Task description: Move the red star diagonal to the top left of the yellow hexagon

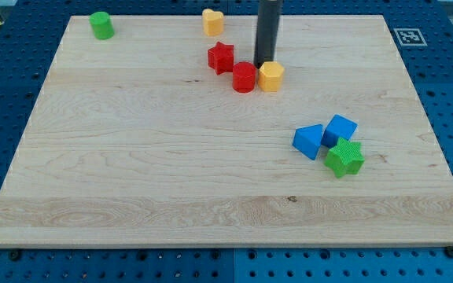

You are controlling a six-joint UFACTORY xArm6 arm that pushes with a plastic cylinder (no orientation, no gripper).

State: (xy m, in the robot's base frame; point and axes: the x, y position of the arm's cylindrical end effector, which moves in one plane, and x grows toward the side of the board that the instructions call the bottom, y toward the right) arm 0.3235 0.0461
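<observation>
Eight small coloured blocks sit on a pale wooden surface (132, 157), which rests on a blue perforated base. A straight dark rod comes down from the view's top, right of centre, and my tip (265, 63) meets the board just above the gap between two blocks. No gripper is fitted, so there are no jaws to describe as spread or pressed together; the rod holds nothing.

Directly below and slightly to the view's right of my tip is the yellow hexagon (271, 76). Touching it on the view's left is a red cylinder (244, 77). The red star (221, 57) lies up and to the view's left of the red cylinder, very close to it, possibly touching. That places the star up and left of the yellow hexagon, with the red cylinder partly between them. My tip stands to the view's right of the star, apart from it.

Farther up, near the top edge, is a second yellow block (212, 21), shape unclear. A green cylinder (101, 24) stands in the top left corner, well apart from everything else.

Toward the lower right, three blocks cluster together: a blue triangular block (309, 141), a blue cube (340, 129) just beside it, and a green star (344, 157) below, touching both.
</observation>
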